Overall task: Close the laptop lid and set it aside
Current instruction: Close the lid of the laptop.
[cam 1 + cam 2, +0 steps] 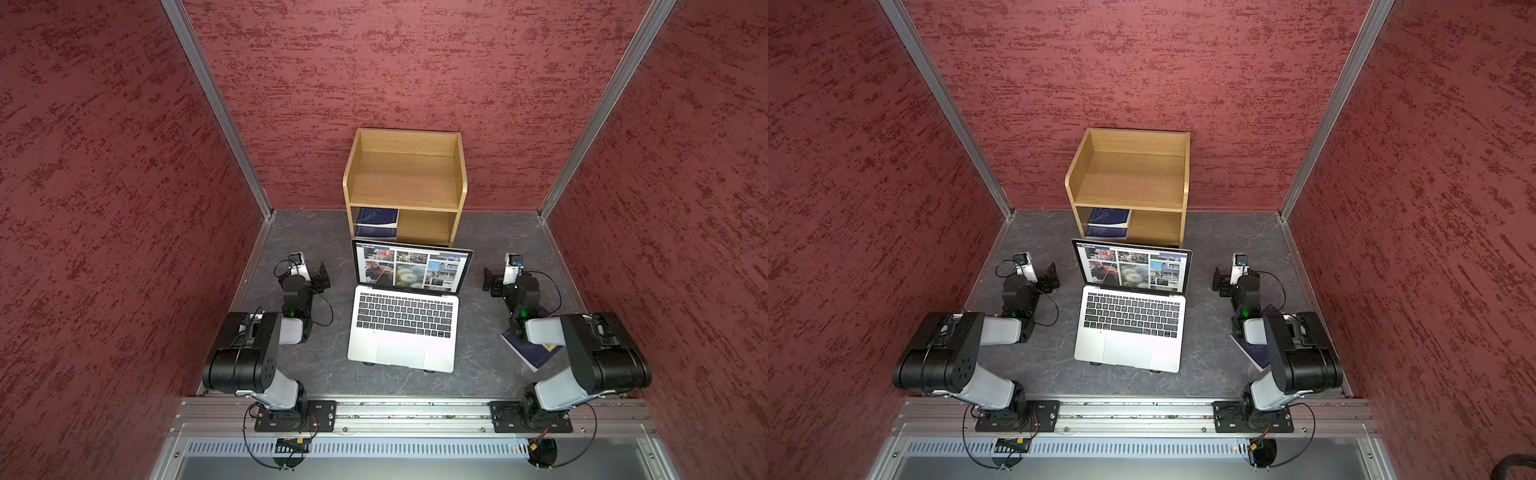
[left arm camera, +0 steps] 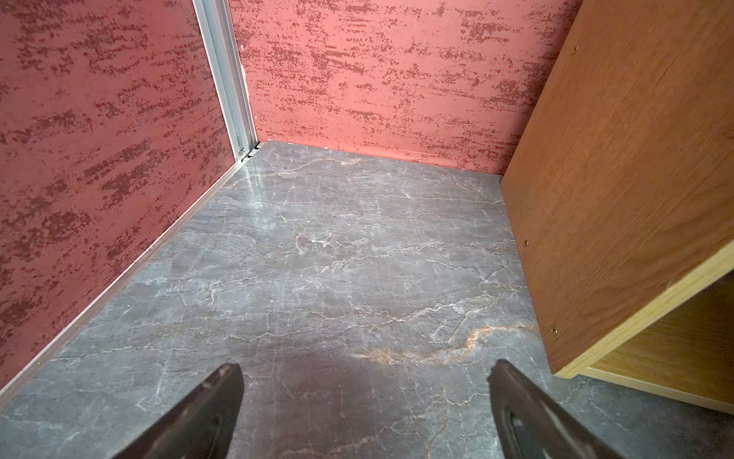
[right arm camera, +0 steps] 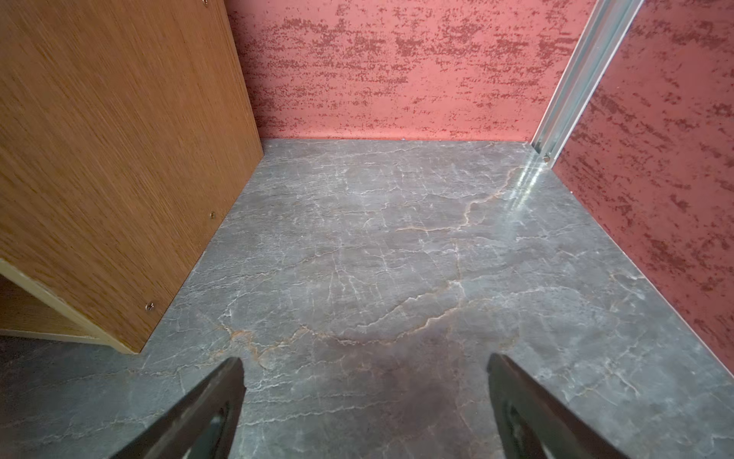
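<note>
Rail (image 1: 415, 409) at 6 o'clock is the nearest bit. Both bases are bolted to it, left arm (image 1: 245, 357) at about 7 and right arm (image 1: 594, 353) at about 5.

Past that it's grey marbled table (image 1: 316, 365). The laptop (image 1: 405, 332) sits pretty much dead centre on it, trackpad end towards 6, with a couple of little black feet poking out under its front edge. The laptop lid (image 1: 411, 268) is up, not shut at all, and the screen is lit with a grid of photos facing 6 o'clock.

Over at roughly 3 o'clock of the keyboard there's a dark blue book (image 1: 536, 353) lying flat on the table, partly hidden under the right arm.

The left gripper (image 1: 322, 276) is at 9 o'clock of the lid, near it but clear of it. The right gripper (image 1: 490, 280) mirrors that at 3 o'clock of the lid, also apart from it.

The wrist cams settle the jaws. On the left one, the fingers (image 2: 214, 401) are spread wide with only bare table between them. On the right one, the fingers (image 3: 214, 397) are just as wide apart, gripping nothing. Both sit low over the table, but they don't touch it.

Further back at 12 o'clock is a wooden shelf unit (image 1: 415, 143), just behind the lid and up against the back wall. The 9 o'clock side of its lower compartment has dark blue books (image 1: 376, 222) stacked flat. Each wrist cam catches one of its side panels.

Red textured walls (image 1: 415, 62) close it all in at 9, 12 and 3.
</note>
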{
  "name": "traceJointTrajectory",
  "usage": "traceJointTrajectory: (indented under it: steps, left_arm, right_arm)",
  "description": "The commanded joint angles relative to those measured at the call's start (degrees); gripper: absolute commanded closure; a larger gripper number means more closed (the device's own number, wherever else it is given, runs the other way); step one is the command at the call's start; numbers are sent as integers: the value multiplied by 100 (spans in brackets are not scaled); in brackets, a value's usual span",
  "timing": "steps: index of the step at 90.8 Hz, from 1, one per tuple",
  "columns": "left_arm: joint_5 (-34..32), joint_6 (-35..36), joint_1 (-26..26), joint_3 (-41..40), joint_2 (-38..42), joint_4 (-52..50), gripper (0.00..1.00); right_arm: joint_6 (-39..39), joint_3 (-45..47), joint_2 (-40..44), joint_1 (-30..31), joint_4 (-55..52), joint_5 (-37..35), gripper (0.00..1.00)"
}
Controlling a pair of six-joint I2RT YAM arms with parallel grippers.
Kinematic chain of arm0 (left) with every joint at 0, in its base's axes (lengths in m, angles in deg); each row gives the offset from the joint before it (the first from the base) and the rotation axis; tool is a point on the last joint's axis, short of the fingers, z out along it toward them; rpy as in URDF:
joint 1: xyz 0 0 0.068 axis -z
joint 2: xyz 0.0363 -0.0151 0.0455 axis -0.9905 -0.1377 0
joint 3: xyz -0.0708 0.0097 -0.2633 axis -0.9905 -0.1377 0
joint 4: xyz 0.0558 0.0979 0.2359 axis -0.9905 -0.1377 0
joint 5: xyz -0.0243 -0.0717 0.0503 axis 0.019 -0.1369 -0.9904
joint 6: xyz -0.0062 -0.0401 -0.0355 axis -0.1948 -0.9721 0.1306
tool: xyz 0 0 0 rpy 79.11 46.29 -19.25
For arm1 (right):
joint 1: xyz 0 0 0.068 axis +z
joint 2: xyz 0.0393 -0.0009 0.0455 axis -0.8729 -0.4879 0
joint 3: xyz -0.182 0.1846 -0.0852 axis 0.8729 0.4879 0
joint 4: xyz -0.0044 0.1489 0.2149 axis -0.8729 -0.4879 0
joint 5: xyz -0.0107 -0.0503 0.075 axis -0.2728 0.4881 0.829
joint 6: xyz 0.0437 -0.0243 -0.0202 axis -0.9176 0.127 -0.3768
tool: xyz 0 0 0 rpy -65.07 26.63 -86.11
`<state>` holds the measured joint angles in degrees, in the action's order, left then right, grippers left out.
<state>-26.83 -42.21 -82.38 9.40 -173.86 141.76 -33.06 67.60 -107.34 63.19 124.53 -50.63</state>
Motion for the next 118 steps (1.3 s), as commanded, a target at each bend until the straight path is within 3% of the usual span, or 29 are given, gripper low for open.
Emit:
traceJointTrajectory:
  steps: [1, 40, 48, 57, 65, 72, 76, 81, 87, 97, 104, 114, 118]
  left_arm:
    - [32, 71, 21, 12, 10, 71, 0]
    - [190, 35, -54, -1, 37, 60, 0]
    - [281, 54, -59, 35, 123, -60, 0]
    - [105, 22, -46, 293, 937, -1322, 0]
    - [-474, -543, -80, 645, 1779, -2829, 0]
    - [-690, -1339, -188, 879, 2604, -4047, 0]
    - [-377, -1663, -342, 982, 2979, -4660, 0]
    - [192, -1913, -540, 1023, 3430, -5180, 0]
    - [351, -2775, -687, 925, 3924, -5516, 0]
    - [1773, -3205, -1041, 655, 4719, -5437, 0]
    - [2192, -3472, -1069, 757, 5010, -5850, 0]
    - [2657, -3520, -1039, 901, 5196, -6222, 0]
    - [2868, -3542, -1017, 908, 5253, -6269, 0]
  right_arm:
    - [-19, -124, 32, -54, -1, 70, 2]
    - [-26, -101, 55, -55, 41, 58, 1]
    - [-56, -199, 510, -5, -303, -176, 1]
    - [-610, -826, 1668, 42, -2632, -800, 1]
    - [-1143, -1278, 2343, 32, -4144, -998, 2]
    - [-2267, -1546, 2701, 27, -5131, -1545, 2]
    - [-2889, -1717, 2898, -10, -5855, -1854, 1]
    - [-3122, -1887, 3112, -86, -6320, -1583, 2]
    - [-3334, -2096, 3367, -108, -6732, -1119, 1]
    - [-3403, -2658, 3665, -112, -7412, -137, 1]
    - [-3431, -3193, 3793, -108, -7964, 501, 2]
    - [-3281, -3925, 3821, -109, -8434, 1483, 9]
    - [-3197, -4246, 3757, -110, -8645, 1915, 16]
